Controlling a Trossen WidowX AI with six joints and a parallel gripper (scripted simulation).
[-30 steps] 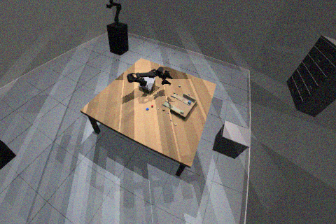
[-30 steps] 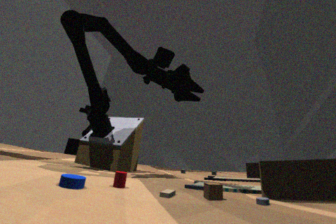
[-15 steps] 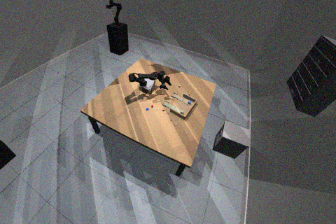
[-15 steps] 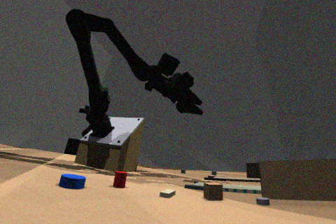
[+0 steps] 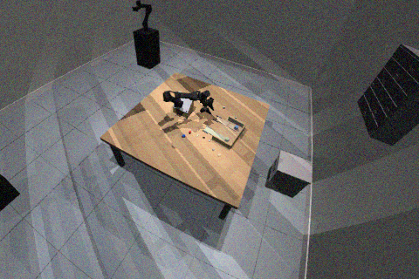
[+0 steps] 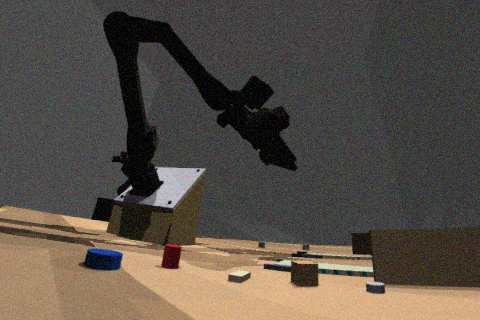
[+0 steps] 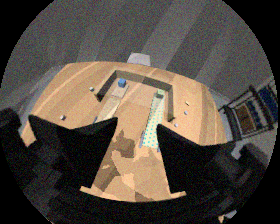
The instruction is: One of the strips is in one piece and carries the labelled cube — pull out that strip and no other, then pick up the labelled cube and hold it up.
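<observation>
Before me a pale, teal-dotted strip (image 5: 216, 133) (image 7: 152, 125) is running out from the tray (image 5: 239, 139) (image 7: 170, 102), a green cube (image 5: 226, 139) (image 7: 159, 93) sitting on its far end. Left of it within the tray, a blue cube (image 5: 236, 127) (image 7: 122, 83) is resting on a paler strip (image 7: 110, 106). My claw (image 5: 209, 111) (image 6: 294, 167) (image 7: 138, 123) is hanging partly open above the bench (image 5: 175, 158) (image 6: 220, 301) (image 7: 200, 100), gripping nothing.
</observation>
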